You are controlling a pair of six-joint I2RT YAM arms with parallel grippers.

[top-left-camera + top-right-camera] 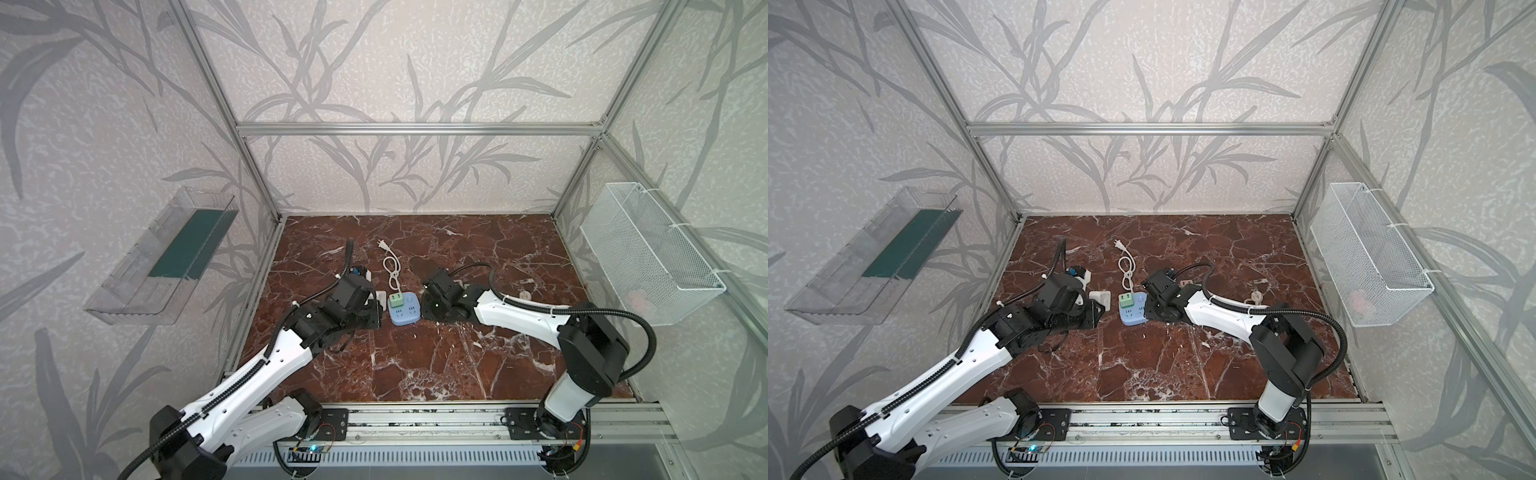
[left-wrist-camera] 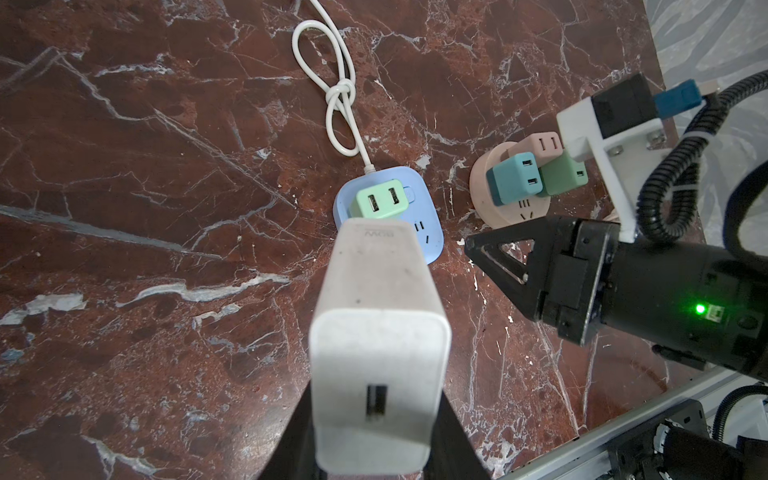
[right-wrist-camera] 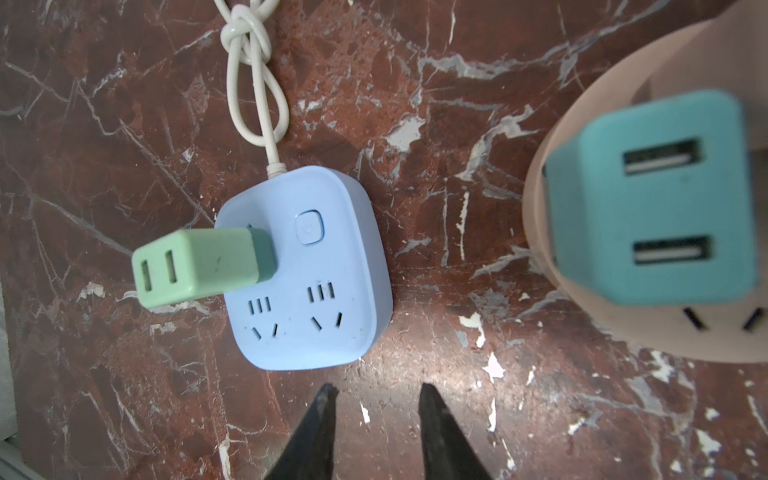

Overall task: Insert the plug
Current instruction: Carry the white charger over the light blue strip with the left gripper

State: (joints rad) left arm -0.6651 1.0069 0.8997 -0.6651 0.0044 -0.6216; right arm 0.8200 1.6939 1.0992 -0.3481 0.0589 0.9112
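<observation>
Plug: white plug (image 2: 374,291), pinched at its rear end by the left hand (image 2: 374,432); its front end points at the blue power strip (image 2: 419,232). Its pins are not visible.
Left hand: pressed on both sides of the plug, well above the surface (image 1: 457,353), just left of the strip in both top views.
Power strip: lies flat near the middle of the surface, with a green adapter (image 3: 199,266) standing in one socket and a knotted white cord (image 1: 390,270) leading toward the back wall.
Right hand: (image 3: 376,395) fingertips a little apart, nothing between them, just beside the strip's right edge.
Only in the wrist views: a pink round socket (image 2: 482,191) with three small adapters, near the right hand.
Only in the top views: a clear tray (image 1: 162,257) on the left wall and a white wire basket (image 1: 648,253) on the right wall.
Surface: red-brown marble with white veins.
Room: leaf-pattern walls in an aluminium frame.
</observation>
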